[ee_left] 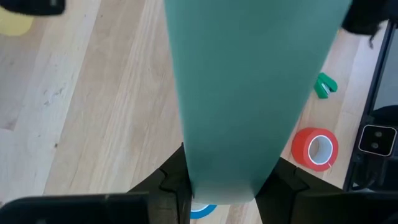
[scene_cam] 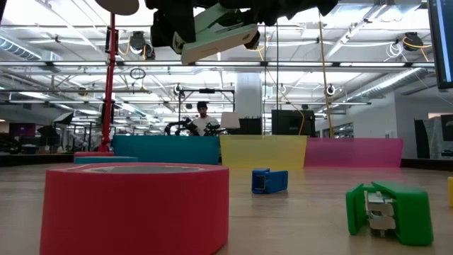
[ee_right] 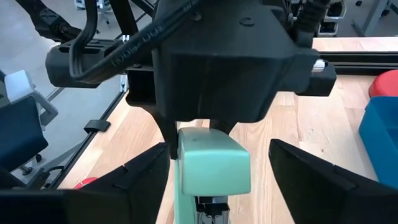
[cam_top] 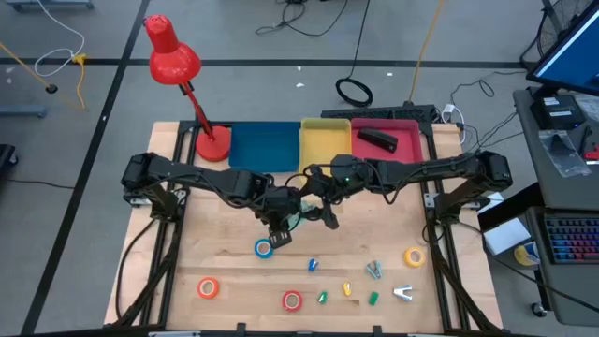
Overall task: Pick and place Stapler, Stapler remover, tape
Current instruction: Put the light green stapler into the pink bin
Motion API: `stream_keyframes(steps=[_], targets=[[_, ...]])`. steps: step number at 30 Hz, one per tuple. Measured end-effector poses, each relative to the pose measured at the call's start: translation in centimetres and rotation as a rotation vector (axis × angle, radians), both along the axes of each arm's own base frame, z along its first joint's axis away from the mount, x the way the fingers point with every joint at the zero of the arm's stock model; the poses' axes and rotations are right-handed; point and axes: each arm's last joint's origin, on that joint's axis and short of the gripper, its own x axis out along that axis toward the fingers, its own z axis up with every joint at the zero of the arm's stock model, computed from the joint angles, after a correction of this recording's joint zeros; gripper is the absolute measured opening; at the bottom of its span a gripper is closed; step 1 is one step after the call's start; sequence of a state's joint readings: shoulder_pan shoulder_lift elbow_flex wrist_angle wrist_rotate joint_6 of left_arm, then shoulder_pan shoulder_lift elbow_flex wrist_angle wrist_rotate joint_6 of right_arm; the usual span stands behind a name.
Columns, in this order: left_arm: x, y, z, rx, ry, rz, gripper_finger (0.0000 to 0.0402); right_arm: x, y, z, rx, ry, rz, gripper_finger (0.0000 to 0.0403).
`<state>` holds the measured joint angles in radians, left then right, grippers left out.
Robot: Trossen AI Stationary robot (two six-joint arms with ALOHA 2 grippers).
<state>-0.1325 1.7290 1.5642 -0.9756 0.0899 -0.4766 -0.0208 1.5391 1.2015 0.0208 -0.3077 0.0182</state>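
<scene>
A pale green stapler (ee_left: pixel 249 93) hangs above the table's middle with my left gripper (cam_top: pixel 280 227) shut on it. My right gripper (ee_right: pixel 217 180) is open. Its two fingers stand on either side of the stapler's free end (ee_right: pixel 213 163) with gaps showing, touching nothing. On the table lie the tape rolls: blue (cam_top: pixel 264 248) right under the stapler, orange (cam_top: pixel 208 287), red (cam_top: pixel 292 300) and yellow (cam_top: pixel 415 256). Which small piece is the stapler remover I cannot tell. My left gripper pinches the stapler's two long sides (ee_left: pixel 198 179) between its two fingers (ee_left: pixel 171 183), near one end. The fingers come from above, slanting down. The stapler is lifted clear of the table and sticks out past the fingers toward my right gripper, slightly tilted in the low view.
Blue (cam_top: pixel 265 145), yellow (cam_top: pixel 325 142) and pink (cam_top: pixel 402 126) bins stand along the far edge, with a dark object (cam_top: pixel 379 139) in the pink one. A red desk lamp (cam_top: pixel 173 61) stands at the far left. Small coloured clips (cam_top: pixel 373 298) and a silver piece (cam_top: pixel 403 293) lie near the front.
</scene>
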Motion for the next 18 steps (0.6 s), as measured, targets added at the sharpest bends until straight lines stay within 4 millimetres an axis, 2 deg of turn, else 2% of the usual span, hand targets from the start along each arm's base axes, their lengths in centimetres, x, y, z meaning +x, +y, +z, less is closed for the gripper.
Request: stream_keyframes(steps=[8,15,18], targets=[[0.08,-0.03,0.04,-0.004,-0.009,-0.002,0.0125,-0.01,0.02,-0.03,0.001,0.003,0.002,0.0200],[0.05,-0.01,0.02,0.009,-0.008,-0.013,0.0125,-0.03,0.07,-0.03,0.006,0.004,0.014,0.0124],[0.04,-0.02,0.02,0.011,-0.008,-0.015,0.0125,-0.03,0.07,-0.03,0.009,0.005,0.014,0.0116]])
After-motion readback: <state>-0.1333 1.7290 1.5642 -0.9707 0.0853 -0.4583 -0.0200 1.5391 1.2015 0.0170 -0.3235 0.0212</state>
